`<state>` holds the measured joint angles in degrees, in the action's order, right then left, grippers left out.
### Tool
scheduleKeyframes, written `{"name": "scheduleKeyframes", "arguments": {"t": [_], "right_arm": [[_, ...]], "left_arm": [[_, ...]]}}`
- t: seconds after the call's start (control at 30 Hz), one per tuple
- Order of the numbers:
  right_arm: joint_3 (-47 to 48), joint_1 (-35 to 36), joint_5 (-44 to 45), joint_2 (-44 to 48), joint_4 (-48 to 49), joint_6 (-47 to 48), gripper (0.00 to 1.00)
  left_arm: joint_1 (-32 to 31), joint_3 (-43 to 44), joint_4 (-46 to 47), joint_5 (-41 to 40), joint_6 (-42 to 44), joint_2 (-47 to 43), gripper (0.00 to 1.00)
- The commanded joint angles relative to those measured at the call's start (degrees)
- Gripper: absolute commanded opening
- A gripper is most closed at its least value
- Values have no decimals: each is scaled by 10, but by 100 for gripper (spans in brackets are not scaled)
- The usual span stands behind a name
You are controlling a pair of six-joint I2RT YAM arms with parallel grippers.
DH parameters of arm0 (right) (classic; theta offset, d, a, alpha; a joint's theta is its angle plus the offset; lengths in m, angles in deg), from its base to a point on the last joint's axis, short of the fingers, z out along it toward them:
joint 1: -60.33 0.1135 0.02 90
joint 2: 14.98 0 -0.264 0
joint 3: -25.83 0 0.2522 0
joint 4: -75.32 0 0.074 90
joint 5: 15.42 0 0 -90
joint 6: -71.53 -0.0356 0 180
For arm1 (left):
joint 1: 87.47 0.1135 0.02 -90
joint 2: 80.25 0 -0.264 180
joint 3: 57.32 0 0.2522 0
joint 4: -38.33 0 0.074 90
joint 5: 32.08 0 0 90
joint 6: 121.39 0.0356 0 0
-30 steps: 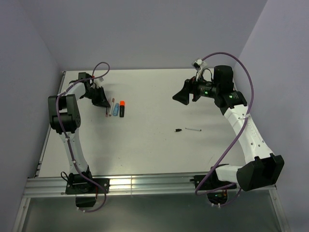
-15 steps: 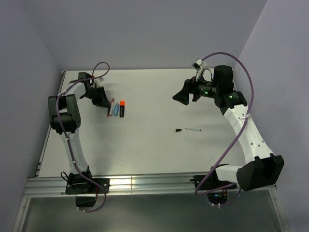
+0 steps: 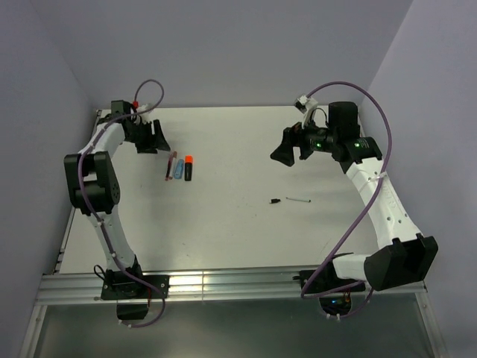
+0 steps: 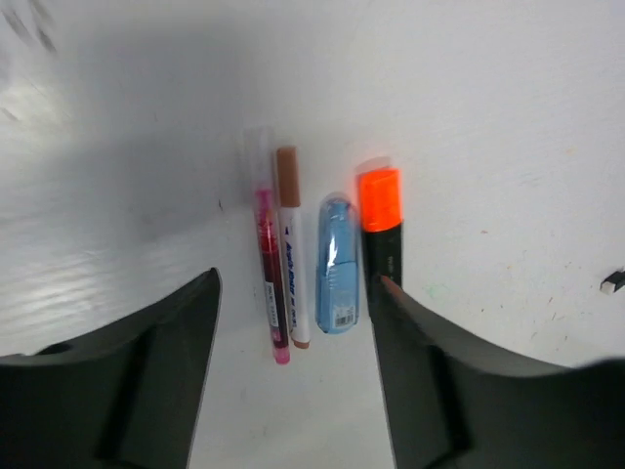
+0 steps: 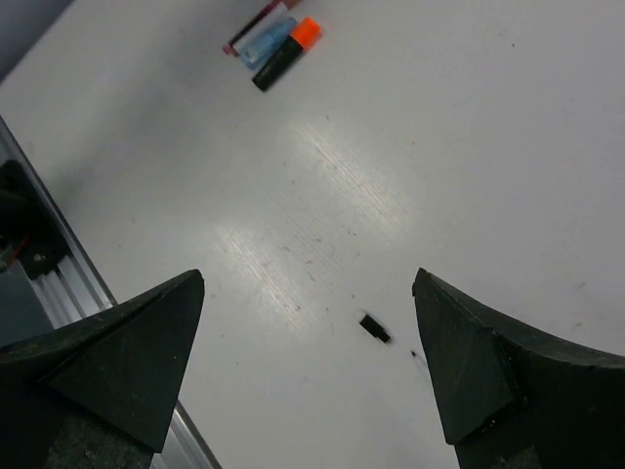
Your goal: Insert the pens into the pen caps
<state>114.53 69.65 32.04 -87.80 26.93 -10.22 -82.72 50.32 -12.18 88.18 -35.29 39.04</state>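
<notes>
Four pens lie side by side at the left of the table: a slim red pen (image 4: 269,283), a white pen with a brown cap (image 4: 291,256), a light-blue marker (image 4: 338,266) and a black marker with an orange end (image 4: 381,227). From above the group shows as the red pen, white pen, blue marker (image 3: 179,168) and black marker (image 3: 188,168). My left gripper (image 4: 298,293) (image 3: 149,138) hangs open just behind them, holding nothing. A tiny black pen cap (image 3: 275,200) (image 5: 375,328) lies mid-table beside a slim white pen (image 3: 298,199). My right gripper (image 5: 308,283) (image 3: 287,147) is open high above it.
The aluminium rail (image 5: 59,283) runs along the table's near edge (image 3: 223,282). Purple walls close in the back and both sides. A small dark piece (image 4: 612,281) shows at the right edge of the left wrist view.
My left gripper has opened and drawn back from the pens toward the far-left corner, leaving the red pen on the table. The right gripper has tilted and opened slightly wider.
</notes>
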Motion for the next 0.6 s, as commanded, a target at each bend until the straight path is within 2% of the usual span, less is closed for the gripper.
{"name": "scheduleKeyframes", "arguments": {"t": [0.0,0.13,0.27,0.43,0.57], "right_arm": [[44,-11,38,-18,-103,92,96],[29,-17,140,-47,-188,221,94],[-23,-19,265,-84,-215,308,86],[-70,-19,301,-145,-184,367,72],[-71,-19,302,-203,-148,380,64]], "left_arm": [[6,31,63,28,26,-121,73],[-7,70,58,58,33,-159,76],[-35,95,24,90,90,-183,75],[-120,39,49,51,115,-222,72],[-148,8,84,70,73,-245,72]]}}
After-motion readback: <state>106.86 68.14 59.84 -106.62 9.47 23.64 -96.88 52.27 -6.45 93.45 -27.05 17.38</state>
